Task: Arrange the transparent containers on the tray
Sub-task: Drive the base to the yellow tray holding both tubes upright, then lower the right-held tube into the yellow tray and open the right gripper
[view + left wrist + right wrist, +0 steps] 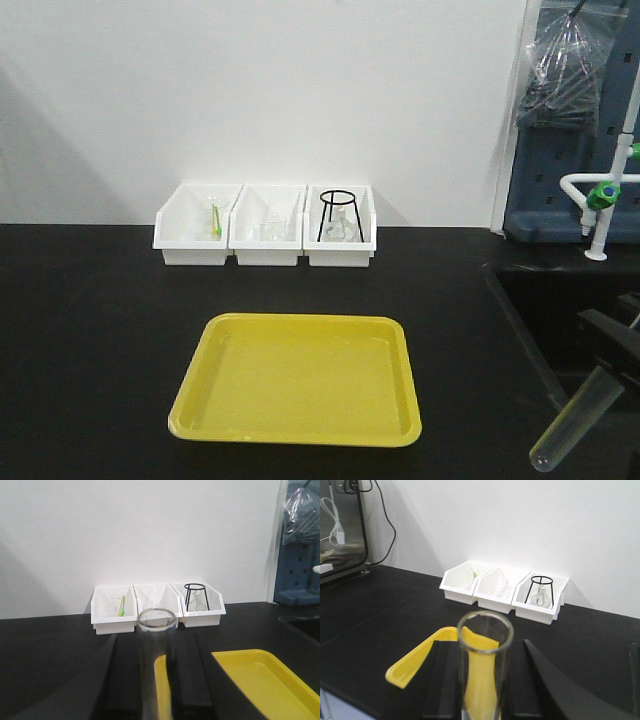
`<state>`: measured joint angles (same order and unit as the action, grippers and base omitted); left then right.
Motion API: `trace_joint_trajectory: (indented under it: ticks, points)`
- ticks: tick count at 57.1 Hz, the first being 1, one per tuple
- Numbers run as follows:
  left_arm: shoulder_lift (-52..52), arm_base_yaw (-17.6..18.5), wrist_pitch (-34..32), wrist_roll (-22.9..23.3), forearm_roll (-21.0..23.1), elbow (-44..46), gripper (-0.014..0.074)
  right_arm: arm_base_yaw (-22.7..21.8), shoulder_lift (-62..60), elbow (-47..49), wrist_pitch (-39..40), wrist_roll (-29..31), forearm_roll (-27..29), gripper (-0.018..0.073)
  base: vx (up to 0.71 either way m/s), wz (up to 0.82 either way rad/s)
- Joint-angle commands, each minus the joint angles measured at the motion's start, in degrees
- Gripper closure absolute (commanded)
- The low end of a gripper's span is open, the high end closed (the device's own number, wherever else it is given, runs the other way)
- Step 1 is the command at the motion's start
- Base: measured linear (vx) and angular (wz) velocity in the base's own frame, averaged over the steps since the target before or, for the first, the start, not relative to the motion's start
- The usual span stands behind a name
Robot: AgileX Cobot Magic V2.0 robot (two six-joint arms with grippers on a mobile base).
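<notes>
Your right gripper [612, 375] is clenched on the right tube [575, 422], which in the front view hangs tilted off the tray's right edge, over the front right part of the bench [90, 350], its free end pointing down and toward the yellow tray [300, 432] without touching it. From the right wrist view you see the same right tube [485, 645] pinched between the two black fingers [441, 680], its open rim toward the back wall and part of the tray [410, 667] showing behind and to the left of it. Your left gripper [156, 647] does not appear in the front view, but its own wrist view shows it grasping the left tube [156, 630] between dark fingers [120, 680], open rim uppermost. The tray [265, 680] spreads to the right of that tube, with a strip of its left edge showing just behind the glass. The tray lies flat in the middle of the bench, toward the front edge, with no tube on it. Along the back edge, against the wall, three white bins sit touching side by side: the left bin [180, 240] holds a small green item [215, 222], the middle bin [262, 248] some clear glassware too faint to make out, and the right bin [340, 252] a black ring stand [338, 212] over a clear flask [336, 230].
</notes>
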<state>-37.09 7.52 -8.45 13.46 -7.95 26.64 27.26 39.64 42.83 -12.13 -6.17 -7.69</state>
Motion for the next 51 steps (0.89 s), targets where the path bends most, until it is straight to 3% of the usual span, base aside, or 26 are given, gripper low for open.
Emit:
trace_joint_trajectory:
  ticks: [1,51]
  points:
    - [0.3,0.3,-4.4,0.3,0.5,2.1,0.0461,-0.3,0.0,1.6,4.6,0.2,-0.3,0.0571,0.36,-0.03]
    - [0.3,0.3,-4.4,0.3,0.5,2.1,0.0461,-0.3,0.0,1.6,4.6,0.2,-0.3,0.0571,0.30,-0.04]
